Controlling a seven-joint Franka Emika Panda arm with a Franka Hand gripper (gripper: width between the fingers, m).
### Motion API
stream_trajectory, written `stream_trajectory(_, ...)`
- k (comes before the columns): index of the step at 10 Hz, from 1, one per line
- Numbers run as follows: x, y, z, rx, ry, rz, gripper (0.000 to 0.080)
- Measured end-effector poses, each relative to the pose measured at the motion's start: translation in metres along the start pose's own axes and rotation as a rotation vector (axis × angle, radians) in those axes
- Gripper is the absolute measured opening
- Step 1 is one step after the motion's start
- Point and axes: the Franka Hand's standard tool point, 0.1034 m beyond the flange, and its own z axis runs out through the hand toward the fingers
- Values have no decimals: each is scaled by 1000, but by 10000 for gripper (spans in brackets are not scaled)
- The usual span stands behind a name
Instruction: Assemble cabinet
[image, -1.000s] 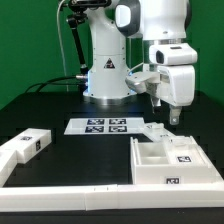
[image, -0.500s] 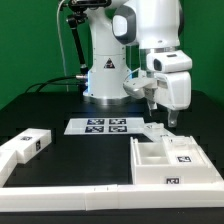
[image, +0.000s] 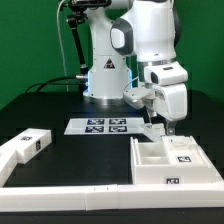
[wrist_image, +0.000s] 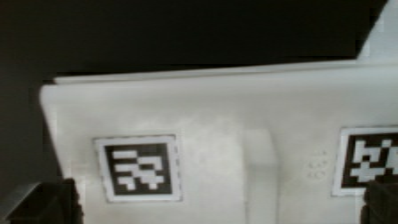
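The cabinet's open box shell (image: 165, 160) lies on the black table at the exterior view's right, with marker tags on its front and top. A small white tagged block (image: 30, 143) sits at the exterior view's left. My gripper (image: 165, 124) hangs just above the shell's far edge, where another white piece (image: 153, 131) lies. In the wrist view a white part (wrist_image: 231, 110) with two marker tags fills the picture close below. My gripper (wrist_image: 217, 212) is open, its dark fingers (wrist_image: 43, 204) standing wide apart at the picture's edges, with nothing gripped.
The marker board (image: 105, 125) lies flat in front of the robot's base (image: 105, 80). A long low white rail (image: 70, 186) runs along the table's near edge and bends up toward the small block.
The arm has swung toward the exterior view's left and come down a little, nearer the shell's far edge. The jaws have stayed wide apart.
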Motion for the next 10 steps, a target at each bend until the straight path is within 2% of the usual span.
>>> stream_trajectory(1,0,0,0,0,0,2,777)
stream_trajectory(2,0,0,0,0,0,2,647)
stream_trajectory(3,0,0,0,1,0,3,647)
stream_trajectory(4,0,0,0,2,0,3,435)
stream_trajectory(6,-1,-2,2,7,0,28,132)
stream_trajectory(8,-2,-3,1,21,-8,107,132)
stream_trajectory(9,-3,-4,1,38,-17,163,68)
stream_trajectory(10,-5,-3,1,51,-27,201,68)
